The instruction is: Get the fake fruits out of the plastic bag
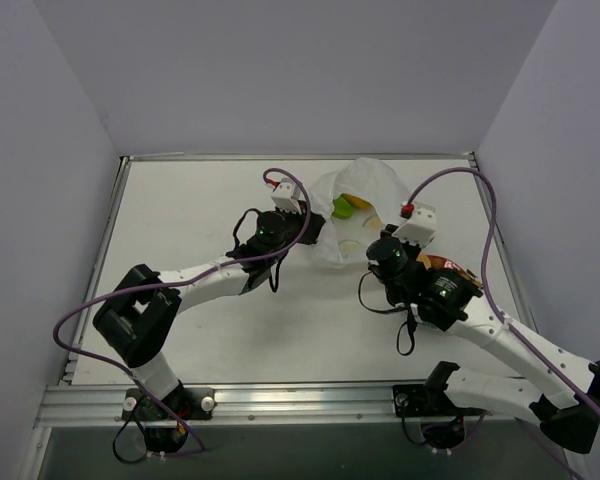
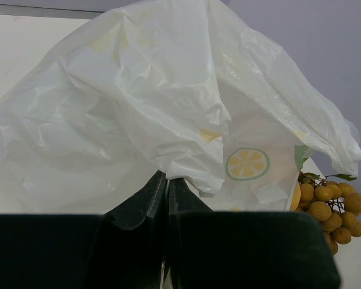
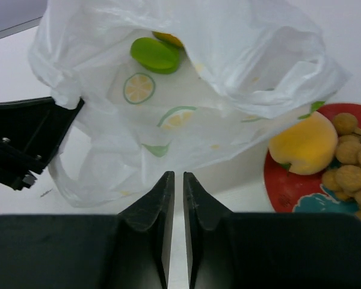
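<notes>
The white plastic bag lies at the back middle of the table, its mouth open toward the near side. A green fruit and an orange-yellow one lie inside it; the green fruit also shows from above. My left gripper is shut on a fold of the bag's left edge. My right gripper is nearly shut and empty, just short of the bag. A yellow fruit and the grape-like bunch rest on the plate. The bunch also shows in the left wrist view.
The red-and-teal plate sits right of the bag, mostly under my right arm in the top view. The left gripper's body is at the bag's left side. Raised rails edge the table.
</notes>
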Robot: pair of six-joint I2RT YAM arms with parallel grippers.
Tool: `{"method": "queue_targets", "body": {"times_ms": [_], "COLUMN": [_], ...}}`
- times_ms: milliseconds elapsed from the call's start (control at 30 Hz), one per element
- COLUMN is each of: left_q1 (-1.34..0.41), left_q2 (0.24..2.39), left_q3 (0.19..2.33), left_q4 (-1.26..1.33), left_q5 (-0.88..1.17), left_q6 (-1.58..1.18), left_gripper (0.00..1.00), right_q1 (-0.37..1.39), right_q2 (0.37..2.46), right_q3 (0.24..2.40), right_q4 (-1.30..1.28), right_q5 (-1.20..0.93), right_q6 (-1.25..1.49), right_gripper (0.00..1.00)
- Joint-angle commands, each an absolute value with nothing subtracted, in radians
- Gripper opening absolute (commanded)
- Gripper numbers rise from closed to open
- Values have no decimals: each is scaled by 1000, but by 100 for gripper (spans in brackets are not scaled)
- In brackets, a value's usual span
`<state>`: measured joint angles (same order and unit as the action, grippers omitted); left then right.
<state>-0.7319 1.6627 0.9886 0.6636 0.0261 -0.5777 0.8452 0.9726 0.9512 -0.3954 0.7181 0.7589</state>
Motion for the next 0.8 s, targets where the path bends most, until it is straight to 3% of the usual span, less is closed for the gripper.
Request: {"method": "queue_targets", "body": {"times_ms": [0, 167, 433, 533, 633, 767], "left_q1": [-735, -735, -739, -744, -746, -749], "left_q2": [1634, 1623, 1557, 1542, 1545, 1558], "left_q3": [1006, 997, 930, 916, 914, 922], "left_q4": [701, 709, 664, 626, 606, 568], "left_q5": [31, 21, -55, -90, -101, -110], "left_q6": [-578, -595, -623, -621, -615, -606], "left_gripper": [2, 2, 2, 2, 2, 2], "right_q1": [870, 845, 523, 502, 502, 483], "right_q2": [1064, 1205, 1457, 1593, 1673, 1764], "right_q3": [1009, 1000, 946, 1002, 1029, 1081], "right_q4": [-324, -91, 265, 311, 394, 440], "right_q5": [730, 641, 329, 272, 235, 180], "right_q6": [632, 489, 375, 303, 256, 210], "right_gripper": [6, 3, 0, 2, 9, 38]}}
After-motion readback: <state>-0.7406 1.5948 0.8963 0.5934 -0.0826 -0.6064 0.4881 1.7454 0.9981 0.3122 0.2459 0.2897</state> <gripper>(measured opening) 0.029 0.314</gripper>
